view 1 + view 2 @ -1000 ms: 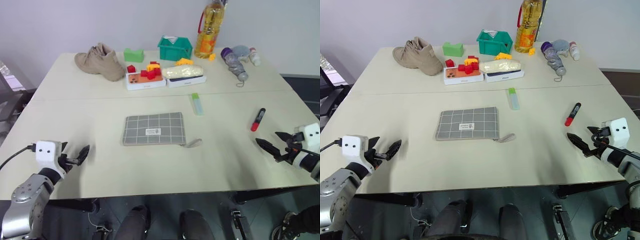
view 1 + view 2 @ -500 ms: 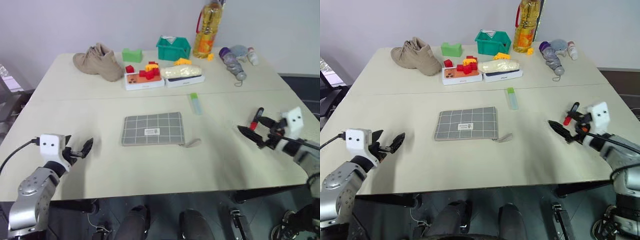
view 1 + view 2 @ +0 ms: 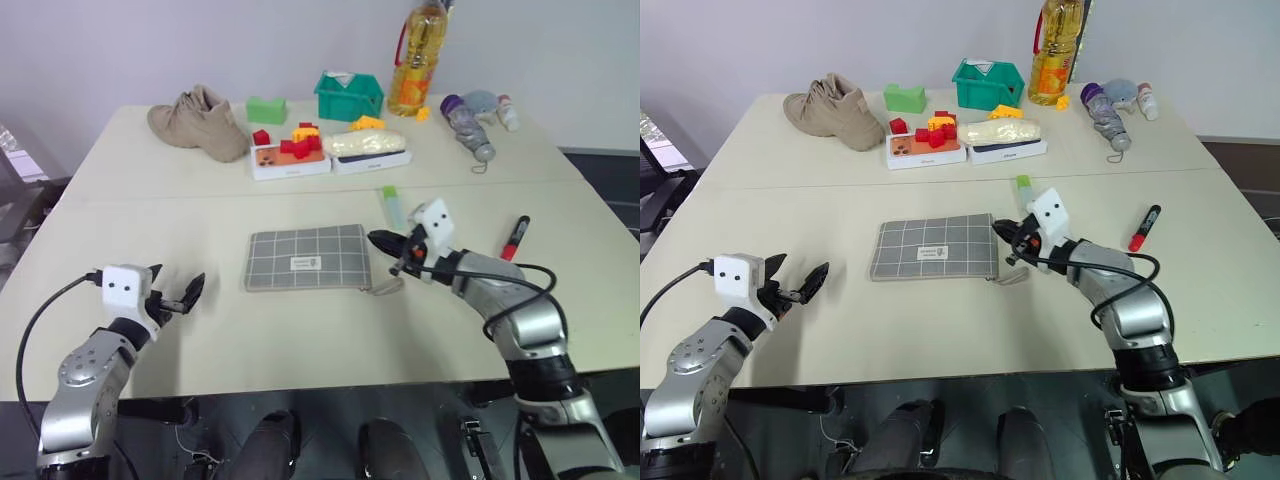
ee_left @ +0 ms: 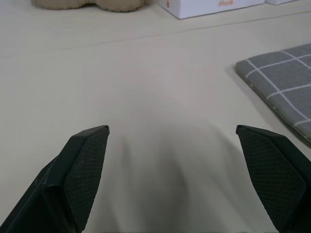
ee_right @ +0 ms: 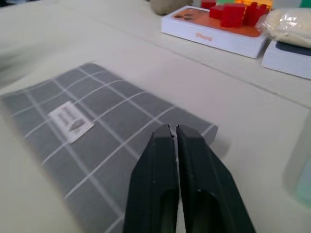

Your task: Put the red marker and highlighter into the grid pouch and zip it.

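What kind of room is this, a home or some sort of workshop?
Probably a test lab, not a home: one plain table holds unrelated odds and ends, a shoe, toy blocks, an oil bottle, a grid pouch, against a bare wall.

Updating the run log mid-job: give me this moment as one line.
right gripper: shut, empty, at grid pouch zipper end | left gripper: open, empty | red marker, highlighter: on table | pouch: closed

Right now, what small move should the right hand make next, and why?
Probably lower the shut right hand onto the beige zipper tab, opening to pinch it: the grid pouch looks zipped, and the red marker and highlighter lie outside.
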### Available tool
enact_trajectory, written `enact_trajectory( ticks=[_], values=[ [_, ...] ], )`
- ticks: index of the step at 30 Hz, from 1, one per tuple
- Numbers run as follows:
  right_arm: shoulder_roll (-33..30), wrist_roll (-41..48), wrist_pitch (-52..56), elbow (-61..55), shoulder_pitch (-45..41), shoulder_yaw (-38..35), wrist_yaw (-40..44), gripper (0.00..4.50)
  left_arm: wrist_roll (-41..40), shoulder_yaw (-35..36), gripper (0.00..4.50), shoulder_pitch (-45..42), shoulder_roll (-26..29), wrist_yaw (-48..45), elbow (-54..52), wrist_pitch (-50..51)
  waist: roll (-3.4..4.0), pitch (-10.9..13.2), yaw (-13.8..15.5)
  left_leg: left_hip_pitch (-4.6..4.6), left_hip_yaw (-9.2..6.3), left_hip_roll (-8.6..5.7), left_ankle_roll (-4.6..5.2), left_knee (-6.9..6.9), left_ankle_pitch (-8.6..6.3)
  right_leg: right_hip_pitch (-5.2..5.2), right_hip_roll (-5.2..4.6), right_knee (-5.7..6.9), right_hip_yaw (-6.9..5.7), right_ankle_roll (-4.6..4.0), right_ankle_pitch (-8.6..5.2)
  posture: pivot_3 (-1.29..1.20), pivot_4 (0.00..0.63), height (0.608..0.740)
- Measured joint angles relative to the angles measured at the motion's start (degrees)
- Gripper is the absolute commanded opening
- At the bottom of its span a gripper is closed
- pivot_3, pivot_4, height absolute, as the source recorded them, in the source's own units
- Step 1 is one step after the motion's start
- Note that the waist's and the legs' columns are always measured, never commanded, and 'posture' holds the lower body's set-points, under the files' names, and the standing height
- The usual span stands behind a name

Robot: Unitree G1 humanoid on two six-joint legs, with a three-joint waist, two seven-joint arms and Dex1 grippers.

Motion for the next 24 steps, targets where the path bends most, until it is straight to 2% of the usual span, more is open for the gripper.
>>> enact_trajectory(
  ticks=[6,13,17,24],
  values=[
    [3.53,-4.54,-0.04,9.35,-0.98,2.51,-2.62,0.04,2.71,-1.4,4.5,-0.35,3.18,-3.61,3.44,-3.54,0.01,0.0,-0.01,-0.01,0.02,-0.01,-0.01,-0.04,0.01,-0.04,0.02,0.0,0.0,0.0,0.0,0.0,0.15,0.739],
    [5.69,-6.33,-1.74,13.04,-3.17,3.42,-2.21,0.04,7.31,-4.57,4.5,-4.89,8.93,-10.09,12.45,-12.21,0.01,-0.01,-0.45,0.11,0.01,0.03,-0.05,-0.12,0.03,-0.08,0.09,0.02,-0.01,-0.01,0.01,0.0,0.15,0.739],
    [6.33,-6.87,-2.36,13.9,-3.65,3.5,-1.82,0.04,12.62,-9.26,4.5,-10.2,10.95,-13.49,20.73,-22.89,0.01,-0.02,-0.69,0.13,0.02,0.02,-0.05,-0.15,0.03,-0.12,0.08,0.02,-0.01,-0.01,0.02,0.0,0.15,0.739],
    [6.96,-7.42,-2.79,14.27,-4.07,3.85,-1.46,0.04,21.12,-18.76,4.5,-22.98,12.63,-19.54,39.95,-48.58,0.01,-0.02,-1.24,0.11,0.02,0.03,-0.09,-0.23,0.06,-0.1,0.09,0.06,-0.02,0.01,0.03,0.0,0.15,0.739]
  ],
)
